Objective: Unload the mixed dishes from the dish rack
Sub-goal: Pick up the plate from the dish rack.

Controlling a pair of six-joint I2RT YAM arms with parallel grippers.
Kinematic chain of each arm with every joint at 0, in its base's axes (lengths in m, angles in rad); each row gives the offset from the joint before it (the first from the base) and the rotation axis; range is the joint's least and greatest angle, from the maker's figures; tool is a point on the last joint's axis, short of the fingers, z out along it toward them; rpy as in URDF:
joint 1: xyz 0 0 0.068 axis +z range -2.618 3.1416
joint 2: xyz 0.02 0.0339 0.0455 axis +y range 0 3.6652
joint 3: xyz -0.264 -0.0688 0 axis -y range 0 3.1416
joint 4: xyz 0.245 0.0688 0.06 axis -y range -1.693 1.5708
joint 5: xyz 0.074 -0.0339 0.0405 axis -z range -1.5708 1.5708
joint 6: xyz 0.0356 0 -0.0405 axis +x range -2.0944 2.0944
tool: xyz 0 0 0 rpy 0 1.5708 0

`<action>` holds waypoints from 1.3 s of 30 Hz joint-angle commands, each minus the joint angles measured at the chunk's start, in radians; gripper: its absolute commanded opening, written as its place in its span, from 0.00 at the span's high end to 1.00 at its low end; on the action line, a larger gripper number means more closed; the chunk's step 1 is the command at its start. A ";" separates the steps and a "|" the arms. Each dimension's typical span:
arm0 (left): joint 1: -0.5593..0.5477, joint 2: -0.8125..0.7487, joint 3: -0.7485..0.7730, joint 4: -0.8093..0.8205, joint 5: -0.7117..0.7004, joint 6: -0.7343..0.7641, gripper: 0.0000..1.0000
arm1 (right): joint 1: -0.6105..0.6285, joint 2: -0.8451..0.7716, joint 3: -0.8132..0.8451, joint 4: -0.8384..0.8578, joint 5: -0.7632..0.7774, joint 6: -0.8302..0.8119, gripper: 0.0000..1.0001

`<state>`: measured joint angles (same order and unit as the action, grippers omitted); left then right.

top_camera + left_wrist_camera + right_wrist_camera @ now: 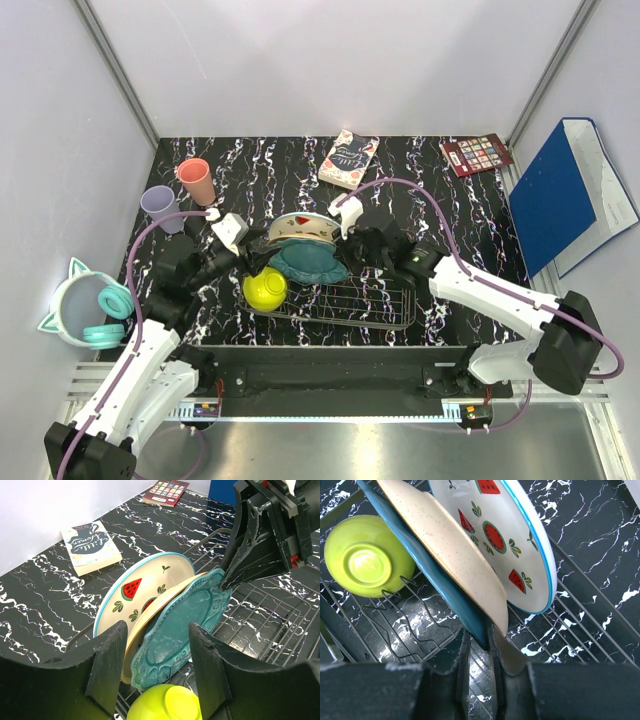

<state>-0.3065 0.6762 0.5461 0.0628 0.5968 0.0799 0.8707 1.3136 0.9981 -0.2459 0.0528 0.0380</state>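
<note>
The dish rack (385,305) holds three leaning plates: a white plate with red watermelon spots (300,224) (135,590) (510,540), a peach plate (455,555) and the teal scalloped plate (312,263) (180,625) (445,592). A yellow-green bowl (264,290) (167,705) (365,555) lies upside down at the rack's left end. My right gripper (352,236) (481,637) is shut on the teal plate's right rim. My left gripper (238,243) (157,635) is open and empty, just left of the plates above the bowl. A salmon-pink cup (196,181) and a lilac cup (160,206) stand on the table at the far left.
A pair of mint cat-eared headphones (62,300) with teal ear pads sits off the table's left edge. Two books (348,158) (476,154) lie at the back. A blue folder (560,195) leans at the right wall.
</note>
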 commanded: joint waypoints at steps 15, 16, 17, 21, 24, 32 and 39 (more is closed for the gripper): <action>-0.003 -0.018 -0.009 0.054 -0.012 -0.009 0.43 | -0.010 -0.062 -0.001 0.082 0.025 0.049 1.00; -0.003 -0.020 -0.012 0.052 -0.012 -0.008 0.43 | -0.009 -0.059 -0.006 0.082 0.028 0.051 1.00; -0.003 -0.021 -0.015 0.052 -0.012 -0.009 0.43 | -0.010 -0.054 -0.010 0.082 0.028 0.054 1.00; -0.003 -0.030 -0.015 0.048 -0.011 -0.005 0.43 | -0.009 -0.045 -0.033 0.080 0.030 0.060 0.93; -0.003 -0.027 -0.014 0.046 -0.009 -0.003 0.43 | -0.009 -0.042 -0.044 0.077 0.025 0.068 0.80; -0.003 -0.027 -0.009 0.038 -0.005 0.004 0.43 | -0.010 -0.063 -0.056 0.074 0.036 0.099 0.44; -0.003 -0.021 -0.005 0.043 -0.003 0.008 0.43 | -0.010 -0.125 -0.062 0.100 0.021 0.040 0.36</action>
<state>-0.3065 0.6563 0.5297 0.0605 0.5926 0.0776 0.8665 1.2522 0.9401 -0.2058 0.0772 0.1139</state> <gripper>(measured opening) 0.569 0.649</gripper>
